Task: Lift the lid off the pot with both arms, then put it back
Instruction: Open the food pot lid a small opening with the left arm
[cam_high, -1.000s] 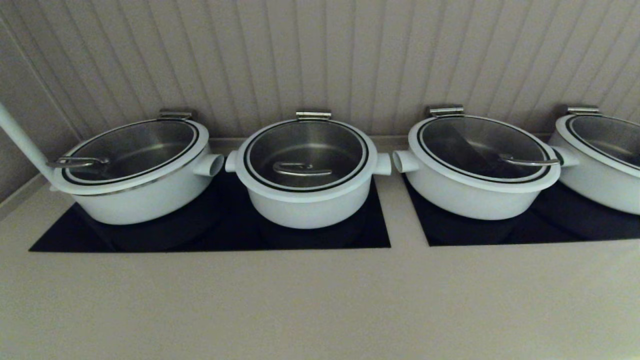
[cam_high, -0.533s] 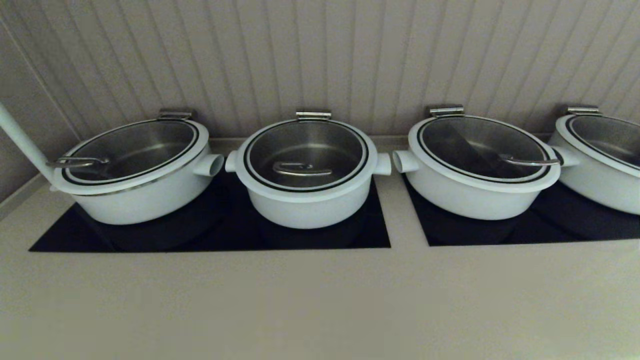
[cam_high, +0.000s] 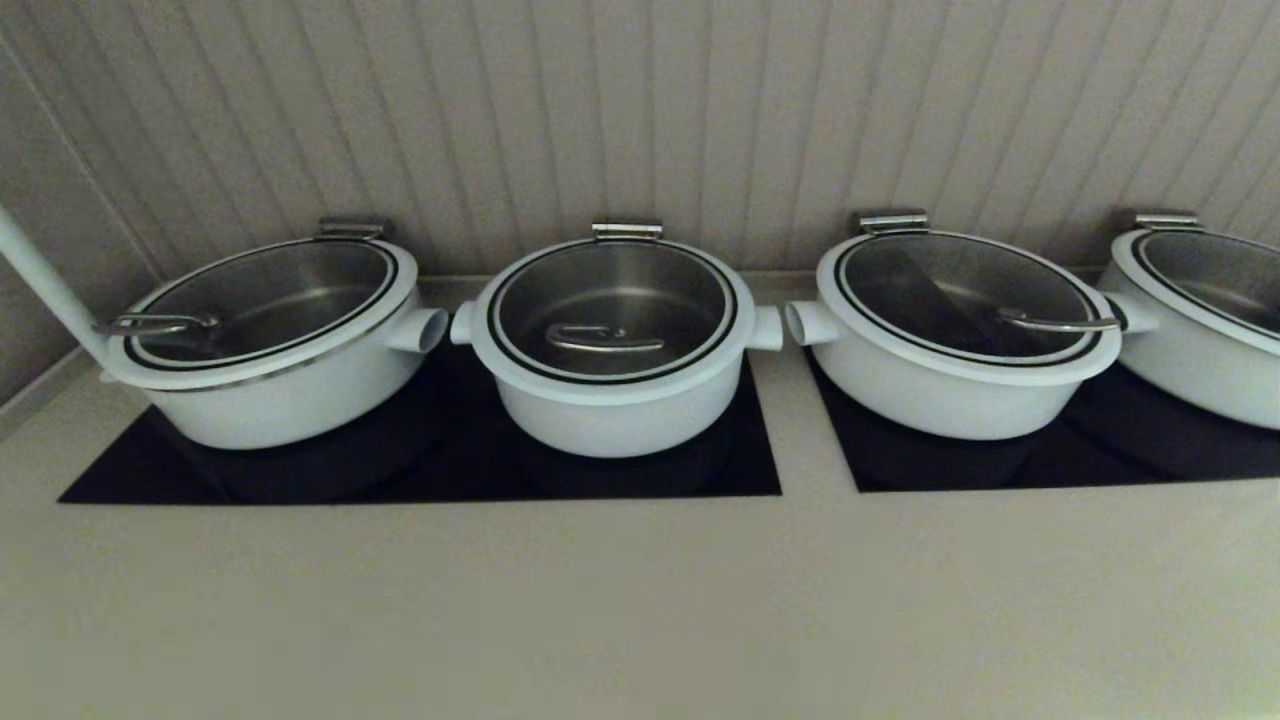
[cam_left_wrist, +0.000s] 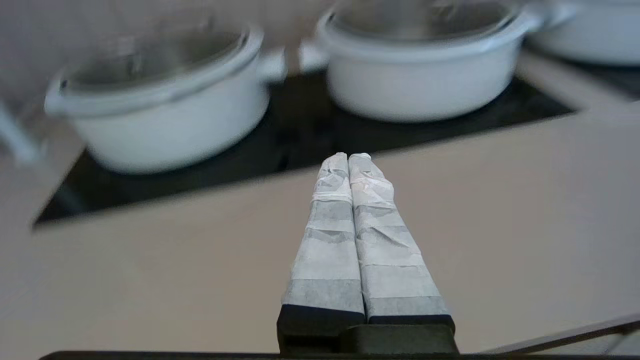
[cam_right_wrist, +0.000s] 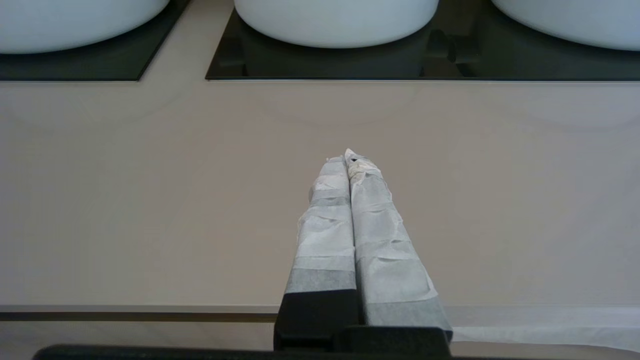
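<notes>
The pot is deep, round and white, second from the left on a black cooktop. The lid sits closed on it, with its steel bar handle towards me and its hinge tab at the back. Neither gripper shows in the head view. In the left wrist view my left gripper is shut and empty over the beige counter, short of the cooktop, with the pot ahead. In the right wrist view my right gripper is shut and empty over the counter near its front edge, with the pot far ahead.
Wider lidded white pots stand on the left and right, with one more at the far right. Two black cooktops lie in the beige counter. A ribbed wall stands behind. A white pole leans at the far left.
</notes>
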